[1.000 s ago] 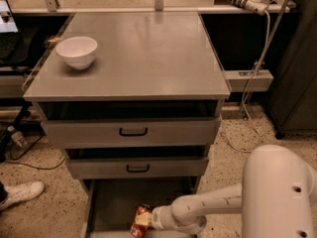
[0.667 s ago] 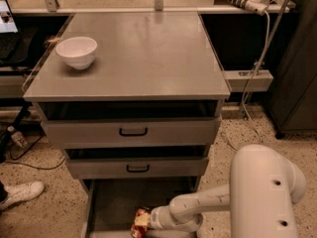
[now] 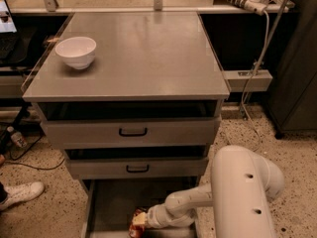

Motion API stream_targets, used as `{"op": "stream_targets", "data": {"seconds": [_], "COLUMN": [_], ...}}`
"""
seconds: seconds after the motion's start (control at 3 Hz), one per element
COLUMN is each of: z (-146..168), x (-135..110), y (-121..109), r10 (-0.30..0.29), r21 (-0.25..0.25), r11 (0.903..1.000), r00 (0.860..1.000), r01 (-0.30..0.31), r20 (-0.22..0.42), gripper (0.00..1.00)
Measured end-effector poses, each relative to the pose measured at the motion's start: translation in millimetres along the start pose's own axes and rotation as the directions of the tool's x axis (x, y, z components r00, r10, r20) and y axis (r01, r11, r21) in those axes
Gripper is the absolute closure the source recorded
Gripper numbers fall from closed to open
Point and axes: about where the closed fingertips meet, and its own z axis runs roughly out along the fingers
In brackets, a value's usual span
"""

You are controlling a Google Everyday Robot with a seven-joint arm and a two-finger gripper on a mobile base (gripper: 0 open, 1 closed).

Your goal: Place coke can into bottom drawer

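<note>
Where the grey cabinet (image 3: 148,58) fills the middle of the view, its flat top bears only a white bowl (image 3: 76,52) near the middle of the left edge; below the top sit two upper drawers (image 3: 131,132), each with a black handle, both slightly ajar so that a dark gap shows above each front. To the lower right stands the white arm (image 3: 242,192), its thick rounded link upright beside the cabinet and its thinner forearm reaching left and down; the bottom drawer (image 3: 114,202) is pulled out, its grey floor showing. On the speckled floor at far left lies a white shoe (image 3: 20,193). Low over the drawer's front part sits the gripper (image 3: 142,220), closed around the can (image 3: 135,228); the can is inside the bottom drawer, tilted, at the bottom edge of the view.
</note>
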Motion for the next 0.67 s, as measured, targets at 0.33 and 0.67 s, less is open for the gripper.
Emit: {"op": "stream_targets", "data": {"seconds": [0.33, 0.67], "z": [14, 24], "x": [-10, -21], "y": [-2, -2], "r10": [-0.005, -0.016], "r21": [-0.003, -0.004], "r11": [1.0, 0.9999], "r00": [1.0, 0.999], "r01": [0.005, 0.016], "r20": [-0.025, -0.047], "gripper": [1.0, 1.0]}}
